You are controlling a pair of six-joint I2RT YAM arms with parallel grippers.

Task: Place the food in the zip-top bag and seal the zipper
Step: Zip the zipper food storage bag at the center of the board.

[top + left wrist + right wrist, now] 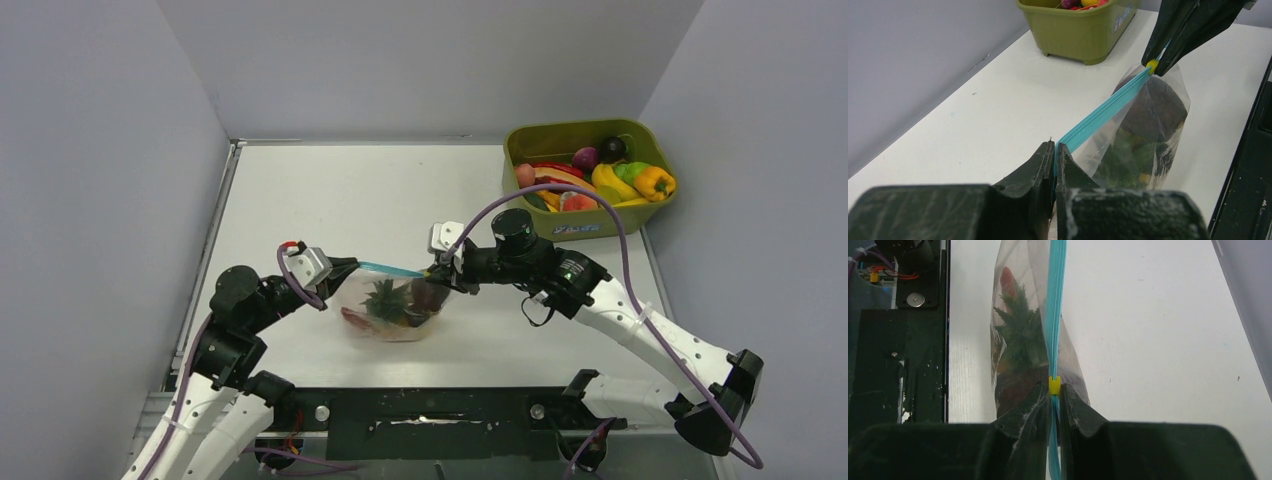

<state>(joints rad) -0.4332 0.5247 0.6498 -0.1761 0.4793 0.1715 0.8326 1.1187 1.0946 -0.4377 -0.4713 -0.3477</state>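
Note:
The clear zip-top bag (395, 312) hangs between both grippers just above the table, with food inside: a green-crowned pineapple (385, 300), a dark maroon piece (428, 295) and a red piece (354, 320). Its teal zipper (390, 269) is stretched taut. My left gripper (348, 266) is shut on the zipper's left end (1056, 150). My right gripper (437, 272) is shut on the zipper's right end at a small yellow slider (1054, 385). The right wrist view shows the zipper (1055, 315) running straight away, with the pineapple crown (1018, 335) behind the plastic.
An olive-green tub (588, 225) with several more toy fruits and vegetables stands at the back right of the table; the left wrist view shows the tub (1078, 30) too. A black base rail (440, 410) runs along the near edge. Grey walls enclose the table.

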